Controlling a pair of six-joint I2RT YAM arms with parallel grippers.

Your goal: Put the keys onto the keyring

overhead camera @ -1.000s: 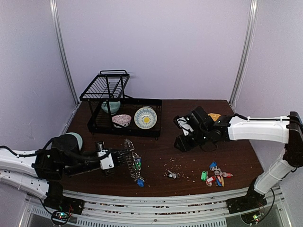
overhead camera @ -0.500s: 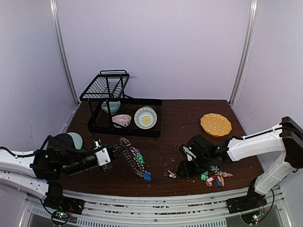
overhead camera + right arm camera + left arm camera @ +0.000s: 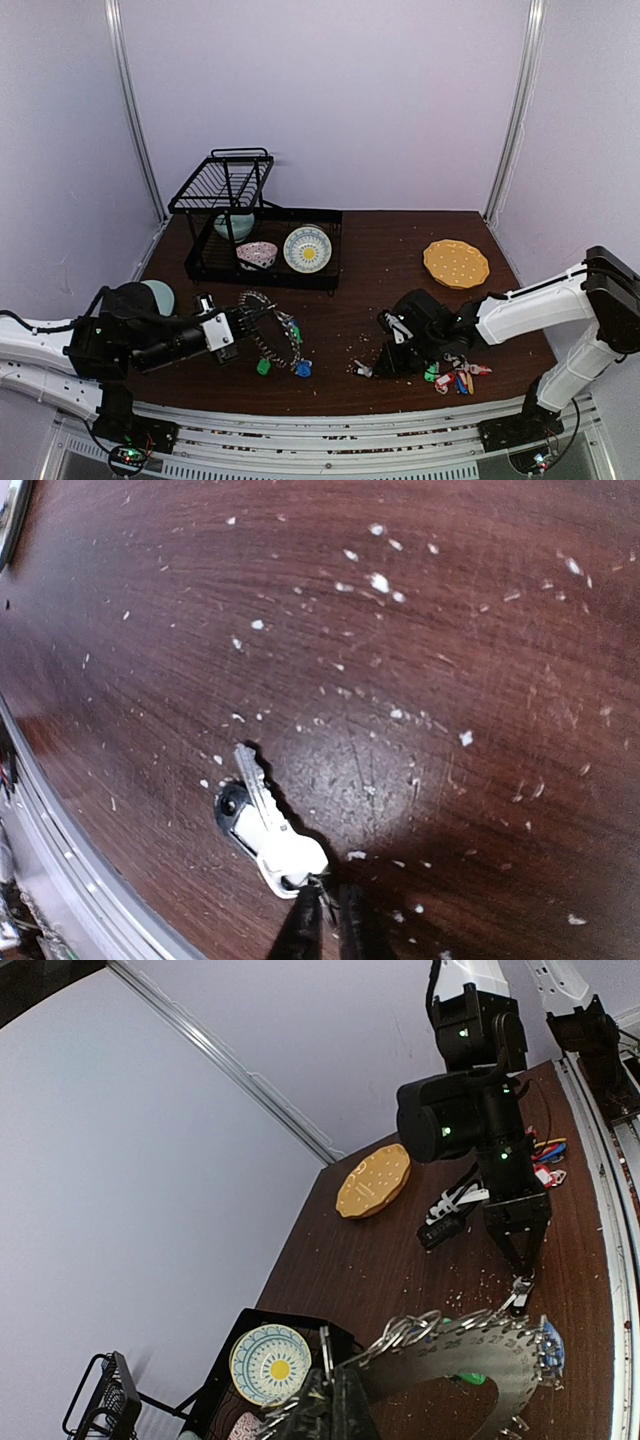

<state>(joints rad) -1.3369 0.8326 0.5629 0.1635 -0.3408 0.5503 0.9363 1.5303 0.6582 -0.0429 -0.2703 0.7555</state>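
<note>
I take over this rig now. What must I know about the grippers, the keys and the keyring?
Left gripper: shut on the keyring, held up tilted over the table.
Right gripper: down at the keys, jaws nearly together at their head end; firm grip cannot be told.
The keys lie on the table, right of the keyring, apart from it.
Done: keyring in hand.
To do: lift the keys, put them on the keyring.

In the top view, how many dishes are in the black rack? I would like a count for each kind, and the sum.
Plates: 1 (yellow-patterned plate)
Bowls: 2 (teal bowl, pink bowl)
Total: 3
</note>
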